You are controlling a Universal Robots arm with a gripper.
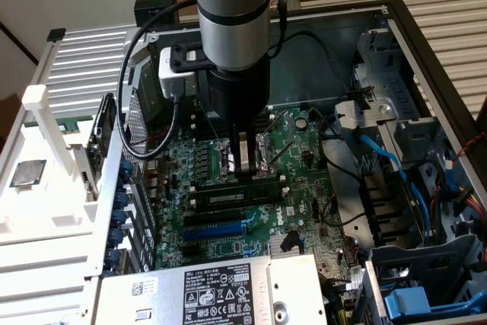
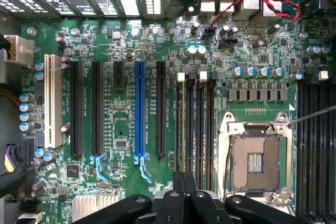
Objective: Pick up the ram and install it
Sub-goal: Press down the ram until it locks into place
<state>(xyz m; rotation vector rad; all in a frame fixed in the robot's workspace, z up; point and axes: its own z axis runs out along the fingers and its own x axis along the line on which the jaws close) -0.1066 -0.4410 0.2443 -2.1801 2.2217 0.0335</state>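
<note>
exterior view: the arm's black claw (image 1: 245,167) stands clenched just over the long, thin green ram stick with dark chips (image 1: 232,196), which lies in a memory slot beside the empty silver cpu socket (image 1: 247,150). my judgement: keep the stick square to the slot.

wrist view: the claw's fingers (image 2: 185,198) meet, pressed together, above the green motherboard (image 2: 131,40); whether they pinch the ram i cannot tell.

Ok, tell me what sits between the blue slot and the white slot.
Wrist view: two long black slots and a shorter black slot lie between the white slot and blue slot.
</note>
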